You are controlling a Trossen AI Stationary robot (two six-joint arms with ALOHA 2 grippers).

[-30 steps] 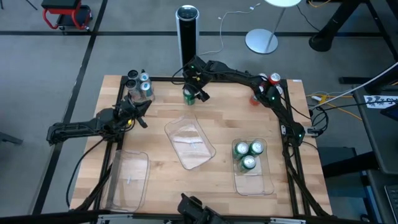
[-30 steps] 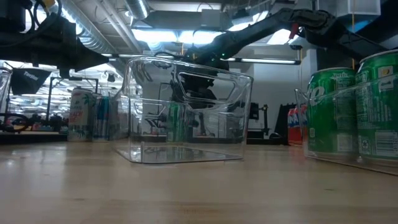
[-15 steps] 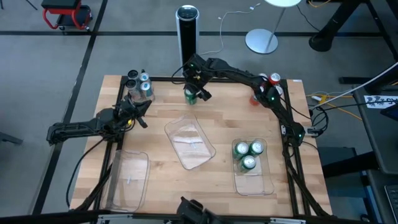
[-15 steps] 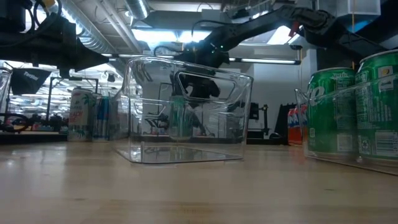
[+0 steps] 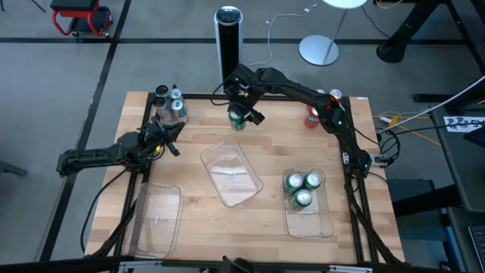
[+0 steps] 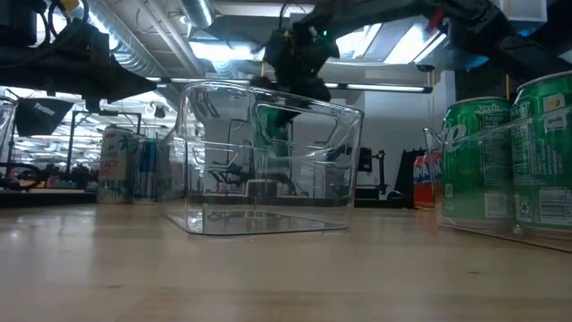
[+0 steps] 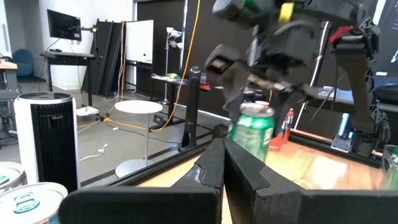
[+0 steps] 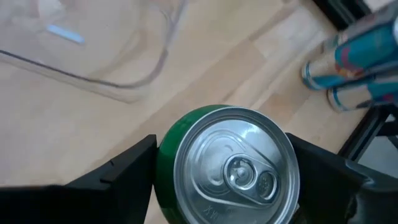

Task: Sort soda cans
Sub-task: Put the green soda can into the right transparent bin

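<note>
My right gripper (image 5: 241, 114) is shut on a green soda can (image 5: 238, 121) near the table's far edge, beyond the middle clear tray (image 5: 231, 173). The low view shows that can (image 6: 268, 134) lifted off the table. Three green cans (image 5: 302, 188) stand in the right tray (image 5: 312, 226). Silver-and-blue cans (image 5: 168, 105) stand at the far left corner, and red-and-white cans (image 5: 314, 117) at the far right. My left gripper (image 5: 171, 138) waits shut beside the silver cans, touching nothing. The left tray (image 5: 157, 220) holds no cans. My right gripper pinches the green can's upper wall (image 8: 163, 163), just below its silver top (image 8: 231, 167), one finger (image 8: 118, 180) on each side. The fingers come from above, pointing down. The can hangs upright, lifted clear of the table.
A tall black-and-silver cylinder (image 5: 227, 34) stands on the floor beyond the far edge. A dark frame (image 5: 144, 114) runs along the table's edges. Bare wood lies between the middle tray and the right tray.
My right gripper has risen with the green can and shifted slightly toward the table's right and near side. The can stood on the table a second ago and now hangs clear above it, still upright.
</note>
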